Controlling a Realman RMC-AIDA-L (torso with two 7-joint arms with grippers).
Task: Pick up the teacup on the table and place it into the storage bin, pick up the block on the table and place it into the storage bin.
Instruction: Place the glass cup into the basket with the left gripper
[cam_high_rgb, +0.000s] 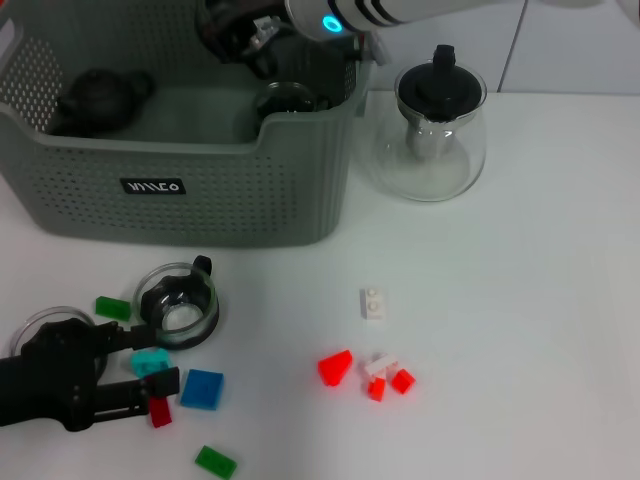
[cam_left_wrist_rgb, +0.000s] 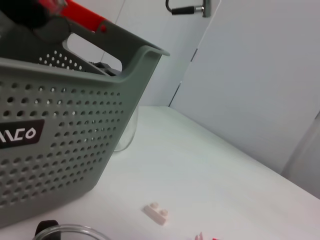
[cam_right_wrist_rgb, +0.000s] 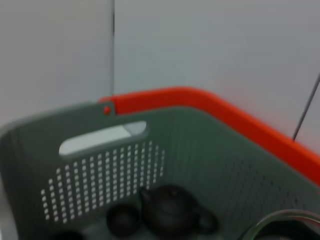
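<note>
1. Far left, above the table: the left gripper (cam_high_rgb: 150, 375) sat with its black fingers spread, and a cyan block (cam_high_rgb: 150, 362) showed in the gap between them. Couldn't tell if they actually touched it. A small red block (cam_high_rgb: 160, 412) was right under the lower finger.
2. Just beside that were a green block (cam_high_rgb: 112, 308), a blue block (cam_high_rgb: 202, 389) and another green one (cam_high_rgb: 215, 461) nearer the front edge.
3. A glass teacup (cam_high_rgb: 178, 303) with a black handle stood upright on the table, right in front of the storage bin (cam_high_rgb: 190, 190), so not in it.
4. The storage bin took up the back left. Inside: a dark teapot (cam_high_rgb: 100, 97) at its left end, plus a round glass rim (cam_high_rgb: 284, 97) toward the right.
5. The right gripper (cam_high_rgb: 262, 45) was over the bin's right end, just above that glass rim. Whether its fingers were apart or pressed together, I couldn't tell.
6. Mid-table: a white block (cam_high_rgb: 373, 303), then a cluster of red blocks (cam_high_rgb: 336, 368) and small bits.
7. Back right: a clear glass teapot (cam_high_rgb: 430, 135) with a black lid, just beside the bin.
</note>
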